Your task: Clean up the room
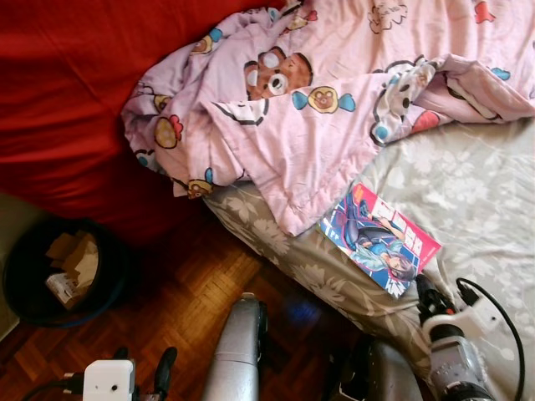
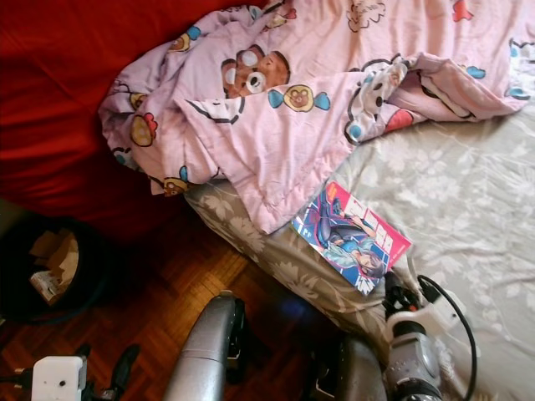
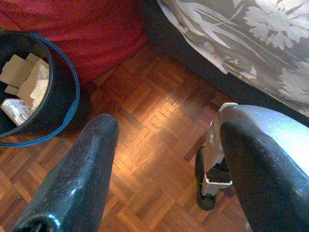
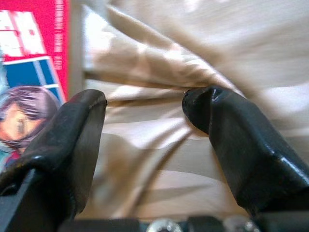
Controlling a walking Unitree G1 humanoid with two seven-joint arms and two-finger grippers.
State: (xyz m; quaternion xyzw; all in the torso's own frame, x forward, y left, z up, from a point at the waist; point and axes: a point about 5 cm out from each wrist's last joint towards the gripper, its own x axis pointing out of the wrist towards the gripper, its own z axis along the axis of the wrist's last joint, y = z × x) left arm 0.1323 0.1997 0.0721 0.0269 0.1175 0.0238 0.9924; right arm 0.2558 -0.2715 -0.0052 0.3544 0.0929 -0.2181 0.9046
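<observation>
A colourful comic magazine [image 1: 380, 238] lies flat on the grey floral bed sheet [image 1: 468, 175], near the bed's edge. My right gripper [image 4: 145, 101] is open, low over the wrinkled sheet just beside the magazine's [image 4: 29, 72] near corner; nothing is between its fingers. In the left eye view the right gripper [image 1: 435, 296] sits right below the magazine. My left gripper [image 3: 169, 130] is open and empty above the parquet floor [image 3: 145, 145], next to a black bin [image 3: 53, 96] that holds cardboard scraps.
A crumpled pink blanket [image 1: 301, 109] printed with bears covers the bed's upper part and hangs over its edge. A red cover [image 1: 67, 100] fills the left. The black bin [image 1: 58, 267] stands on the floor at lower left.
</observation>
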